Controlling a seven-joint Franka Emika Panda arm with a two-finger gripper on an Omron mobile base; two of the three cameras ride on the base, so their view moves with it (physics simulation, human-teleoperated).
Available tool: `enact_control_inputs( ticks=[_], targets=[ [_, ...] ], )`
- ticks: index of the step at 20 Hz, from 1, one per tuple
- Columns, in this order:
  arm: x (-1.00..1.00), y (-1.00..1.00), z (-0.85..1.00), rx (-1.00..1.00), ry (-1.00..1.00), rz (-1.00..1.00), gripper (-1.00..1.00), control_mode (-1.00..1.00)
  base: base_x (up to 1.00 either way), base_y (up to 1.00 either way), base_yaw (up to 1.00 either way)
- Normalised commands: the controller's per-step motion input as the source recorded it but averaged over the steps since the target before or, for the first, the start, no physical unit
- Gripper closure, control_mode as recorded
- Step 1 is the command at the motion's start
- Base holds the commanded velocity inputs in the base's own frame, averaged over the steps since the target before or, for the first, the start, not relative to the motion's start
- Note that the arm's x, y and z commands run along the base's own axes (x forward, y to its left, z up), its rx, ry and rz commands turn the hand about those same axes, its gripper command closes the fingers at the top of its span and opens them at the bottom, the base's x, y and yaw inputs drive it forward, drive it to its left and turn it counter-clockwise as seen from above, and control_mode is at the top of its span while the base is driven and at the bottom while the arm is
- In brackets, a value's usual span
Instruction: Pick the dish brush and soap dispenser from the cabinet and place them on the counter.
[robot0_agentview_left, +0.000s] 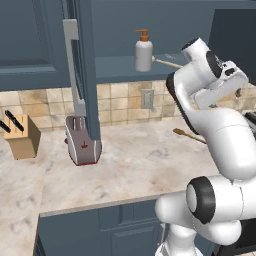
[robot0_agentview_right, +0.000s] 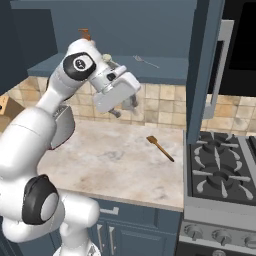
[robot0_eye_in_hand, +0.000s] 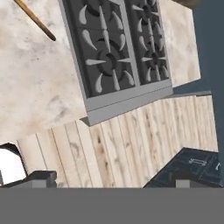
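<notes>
A: Where's the soap dispenser (robot0_agentview_left: 143, 51)?
B: Upright on the open cabinet (robot0_agentview_left: 120, 67) shelf — up and left of the gripper (robot0_agentview_right: 124, 106), well apart.
A: Fingers?
B: Spread wide, holding nothing.
A: Any writing?
B: None legible.

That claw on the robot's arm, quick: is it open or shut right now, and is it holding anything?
Gripper: open, jaws wide apart, holding nothing; it looks down at the stove and the wooden floor.

Both base views look forward and down from behind the arm, one from its left, one from its right. They share the worktop (robot0_agentview_left: 130, 155) and the open cabinet (robot0_agentview_right: 165, 67). The hand view looks down on the stove (robot0_eye_in_hand: 118, 52) and the worktop's right edge.
</notes>
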Motion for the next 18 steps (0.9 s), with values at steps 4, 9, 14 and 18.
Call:
enact_control_inputs(
  ticks=[4, 9, 14, 18],
  targets=[
    [0.0, 0.15, -0.34, 0.5, 0.0, 0.0, -1.0, -1.0, 0.0, 0.0, 0.0],
    [-0.01, 0.24, -0.39, 0.5, -0.03, 0.02, -1.0, -1.0, 0.0, 0.0, 0.0],
    [-0.09, 0.36, -0.3, 0.41, -0.09, 0.07, -1.0, -1.0, 0.0, 0.0, 0.0],
    [-0.02, 0.08, 0.0, 0.0, 0.01, 0.09, -1.0, -1.0, 0.0, 0.0, 0.0]
  ],
)
